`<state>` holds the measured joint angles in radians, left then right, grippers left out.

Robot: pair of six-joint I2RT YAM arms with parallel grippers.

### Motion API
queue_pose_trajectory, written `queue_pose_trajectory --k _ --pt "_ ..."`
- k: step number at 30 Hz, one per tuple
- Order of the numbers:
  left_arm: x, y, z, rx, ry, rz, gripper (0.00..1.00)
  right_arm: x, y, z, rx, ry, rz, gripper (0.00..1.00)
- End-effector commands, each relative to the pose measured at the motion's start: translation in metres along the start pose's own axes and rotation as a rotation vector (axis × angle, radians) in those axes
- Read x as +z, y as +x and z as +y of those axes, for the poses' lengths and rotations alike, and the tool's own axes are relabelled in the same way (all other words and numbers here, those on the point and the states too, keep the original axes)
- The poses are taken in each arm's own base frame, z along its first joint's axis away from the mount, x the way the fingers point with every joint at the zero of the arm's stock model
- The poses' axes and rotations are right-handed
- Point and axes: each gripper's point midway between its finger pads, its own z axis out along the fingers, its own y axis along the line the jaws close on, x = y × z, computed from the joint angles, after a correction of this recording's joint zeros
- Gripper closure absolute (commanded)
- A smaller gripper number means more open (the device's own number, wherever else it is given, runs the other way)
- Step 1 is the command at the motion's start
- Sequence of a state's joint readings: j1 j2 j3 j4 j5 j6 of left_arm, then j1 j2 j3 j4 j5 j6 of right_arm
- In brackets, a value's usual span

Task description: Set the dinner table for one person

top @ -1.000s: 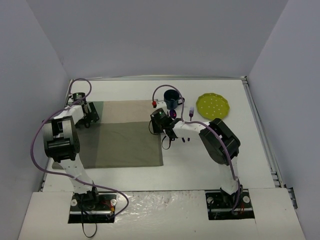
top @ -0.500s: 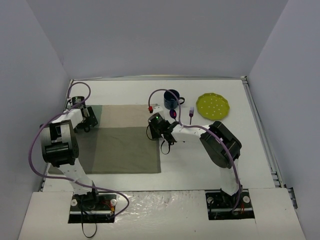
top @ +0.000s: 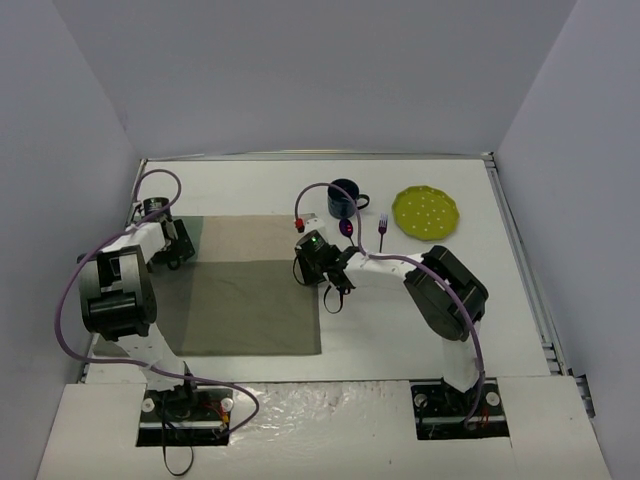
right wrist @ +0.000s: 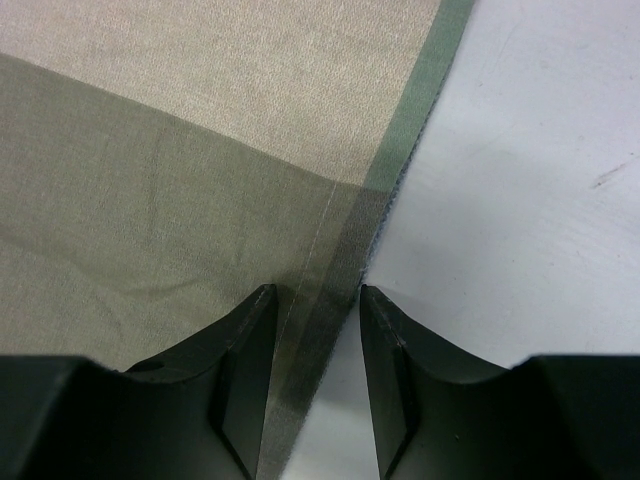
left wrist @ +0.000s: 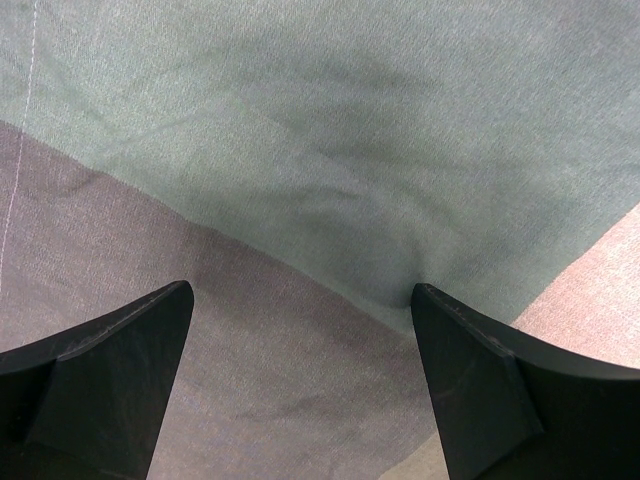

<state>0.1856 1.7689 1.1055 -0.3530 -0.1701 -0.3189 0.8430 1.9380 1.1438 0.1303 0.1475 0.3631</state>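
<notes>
Table (top: 420,310): white top, carries everything.
Placemat (top: 250,290): flat, left of centre.
Left gripper (left wrist: 300,330): jaws wide apart, tips on the placemat's far left, nothing held.
Right gripper (right wrist: 315,300): jaws nearly closed, tips at the placemat's right edge.
Mug (top: 345,196), fork (top: 381,228), plate (top: 425,211): right of centre.

1 placemat (top: 245,285), 1 plate (top: 425,212), 1 cup (top: 344,196)

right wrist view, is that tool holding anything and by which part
The right tool straddles the placemat's green right edge strip, fingers close on each side. It is not pinched there. The left tool is open over the cloth.
</notes>
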Motion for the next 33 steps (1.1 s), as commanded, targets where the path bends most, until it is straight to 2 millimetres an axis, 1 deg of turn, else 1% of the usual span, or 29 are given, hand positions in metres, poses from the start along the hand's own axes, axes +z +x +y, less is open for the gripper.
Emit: queue_pose_trajectory --k 1,6,7,9,12,13,14,15,16,17,18,19,20,21,22,24,26,30,32,33 --pt "-0.013 0.007 0.014 0.009 -0.037 0.018 0.13 -0.015 0.072 -0.01 -0.033 0.02 0.24 0.64" --pt "-0.023 -0.009 0.013 0.001 -0.031 -0.028 0.12 -0.025 0.054 -0.008 -0.02 0.016 0.19 0.62" --pt "-0.026 -0.015 0.014 0.001 -0.031 -0.044 0.12 -0.029 0.047 -0.007 -0.015 0.014 0.171 0.61" --pt "-0.035 -0.027 0.014 0.0 -0.024 -0.08 0.12 -0.041 0.026 -0.006 0.004 0.008 0.111 0.6" --pt "-0.055 -0.045 0.013 -0.015 -0.007 -0.13 0.11 -0.062 -0.011 -0.006 0.05 -0.009 0.02 0.55" --pt "-0.064 -0.051 0.013 -0.024 0.004 -0.149 0.11 -0.066 -0.017 -0.007 0.062 -0.011 0.005 0.55" --pt "-0.077 -0.062 0.012 -0.038 0.022 -0.183 0.1 -0.079 -0.038 -0.015 0.1 -0.016 -0.05 0.52" --pt "-0.09 -0.071 0.011 -0.05 0.04 -0.216 0.09 -0.091 -0.053 -0.022 0.13 -0.019 -0.091 0.49" --pt "-0.103 -0.079 0.01 -0.058 0.058 -0.25 0.08 -0.093 -0.057 -0.025 0.147 -0.018 -0.1 0.48" --pt "-0.121 -0.088 0.009 -0.07 0.084 -0.292 0.06 -0.104 -0.071 -0.041 0.197 -0.018 -0.137 0.45" --pt "-0.124 -0.089 0.008 -0.077 0.09 -0.298 0.06 -0.111 -0.081 -0.053 0.227 -0.013 -0.163 0.45" --pt "-0.142 -0.096 0.007 -0.092 0.121 -0.334 0.04 -0.12 -0.092 -0.074 0.276 0.008 -0.2 0.4" --pt "-0.155 -0.1 0.004 -0.1 0.149 -0.357 0.03 -0.128 -0.099 -0.091 0.313 0.029 -0.229 0.36" --pt "-0.165 -0.1 -0.001 -0.101 0.187 -0.373 0.03 -0.133 -0.103 -0.108 0.351 0.057 -0.25 0.29" --pt "-0.177 -0.099 -0.008 -0.1 0.236 -0.389 0.03 -0.138 -0.105 -0.13 0.398 0.093 -0.269 0.2" --pt "-0.195 -0.092 -0.021 -0.082 0.316 -0.416 0.03 -0.144 -0.103 -0.167 0.496 0.138 -0.293 0.03" --pt "-0.212 -0.082 -0.034 -0.044 0.388 -0.444 0.03 -0.148 -0.096 -0.191 0.573 0.162 -0.304 0.0" --pt "-0.238 -0.065 -0.045 0.012 0.467 -0.506 0.03 -0.158 -0.08 -0.252 0.742 0.215 -0.343 0.0" --pt "-0.246 -0.056 -0.052 0.038 0.498 -0.53 0.03 -0.161 -0.07 -0.279 0.813 0.253 -0.372 0.0" --pt "-0.25 -0.054 -0.052 0.048 0.505 -0.547 0.03 -0.16 -0.061 -0.293 0.857 0.294 -0.376 0.0"
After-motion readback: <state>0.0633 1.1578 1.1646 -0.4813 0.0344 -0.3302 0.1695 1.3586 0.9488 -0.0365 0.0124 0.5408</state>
